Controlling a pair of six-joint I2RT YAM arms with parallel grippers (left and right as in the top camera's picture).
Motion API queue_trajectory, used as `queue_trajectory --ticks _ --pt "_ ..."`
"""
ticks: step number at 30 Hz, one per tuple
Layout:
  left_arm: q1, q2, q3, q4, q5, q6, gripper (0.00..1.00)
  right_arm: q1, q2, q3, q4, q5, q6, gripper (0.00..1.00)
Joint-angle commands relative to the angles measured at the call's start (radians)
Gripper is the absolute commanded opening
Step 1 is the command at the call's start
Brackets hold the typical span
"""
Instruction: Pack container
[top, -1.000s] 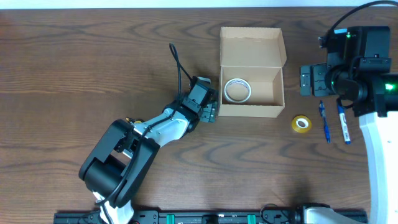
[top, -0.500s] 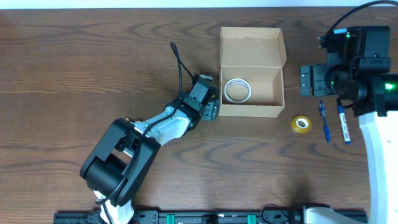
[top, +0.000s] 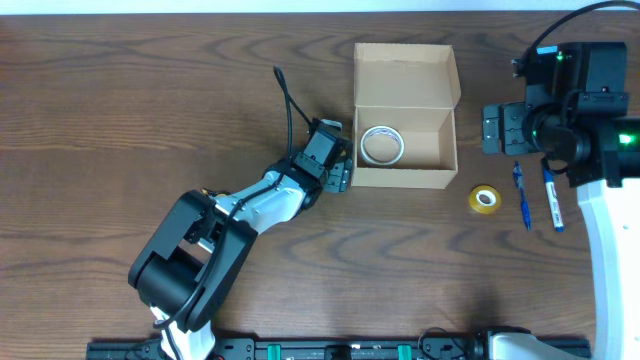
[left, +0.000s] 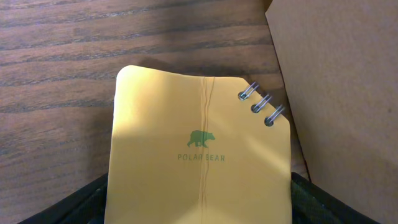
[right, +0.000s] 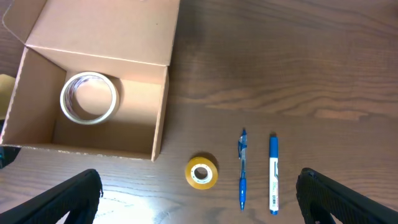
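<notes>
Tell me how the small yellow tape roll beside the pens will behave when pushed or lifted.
The yellow tape roll lies flat on the table, so a push would likely slide it, not roll it; tipped on edge, it could roll. Small with an open core, it is probably light and stiff. A shove toward the blue pen might knock it.

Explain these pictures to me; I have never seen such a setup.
Two robot arms work at a table. One picture looks down from above; the other two come from cameras on each arm's wrist. An open cardboard box holds a roll of clear tape. Beside it lie a yellow tape roll, a blue pen and a marker. The left gripper sits over a yellow notepad next to the box; whether it grips it is unclear. The right gripper is open and empty.
</notes>
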Motion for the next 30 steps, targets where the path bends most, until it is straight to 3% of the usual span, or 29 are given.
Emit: queue_trajectory --ticks 1,30 --pt "0.038 0.009 -0.007 -0.011 -0.004 -0.004 0.77 0.01 0.002 0.019 -0.001 -0.008 -0.003 0.99" --pt "0.073 -0.083 0.04 -0.049 -0.006 0.053 0.71 0.01 0.002 0.019 -0.006 -0.008 -0.003 0.99"
